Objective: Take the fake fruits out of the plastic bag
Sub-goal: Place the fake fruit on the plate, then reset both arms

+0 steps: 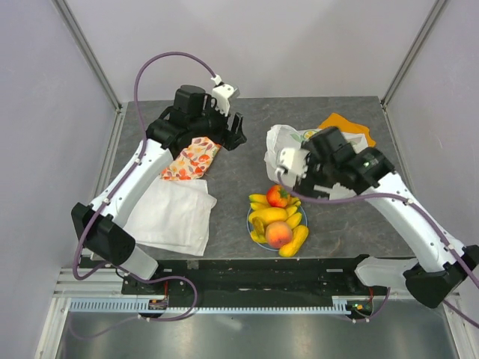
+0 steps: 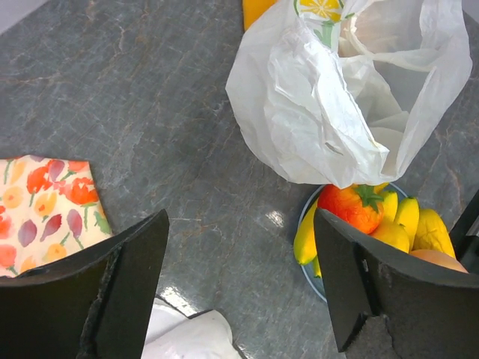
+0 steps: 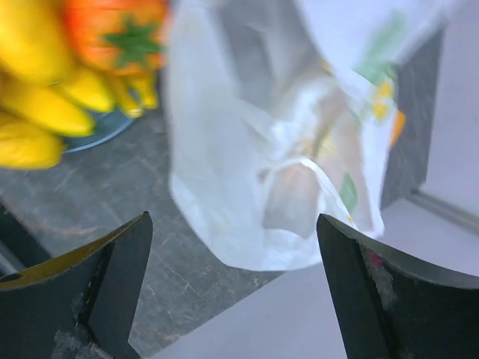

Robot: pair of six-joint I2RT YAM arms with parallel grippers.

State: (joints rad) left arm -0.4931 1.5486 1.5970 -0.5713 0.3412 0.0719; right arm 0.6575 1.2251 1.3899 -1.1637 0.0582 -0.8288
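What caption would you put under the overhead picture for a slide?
Fake fruits heaped on a blue plate, the white plastic bag just behind, a robot arm on either side, jaws open.

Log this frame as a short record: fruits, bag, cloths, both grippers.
fake fruits: piled on light-blue plate
plastic bag: crumpled, just behind the plate; contents unclear
floral cloth: flat, left side
white cloth: flat, nearer than floral cloth
left gripper: jaws open, empty
right gripper: jaws open, empty, beside plastic bag
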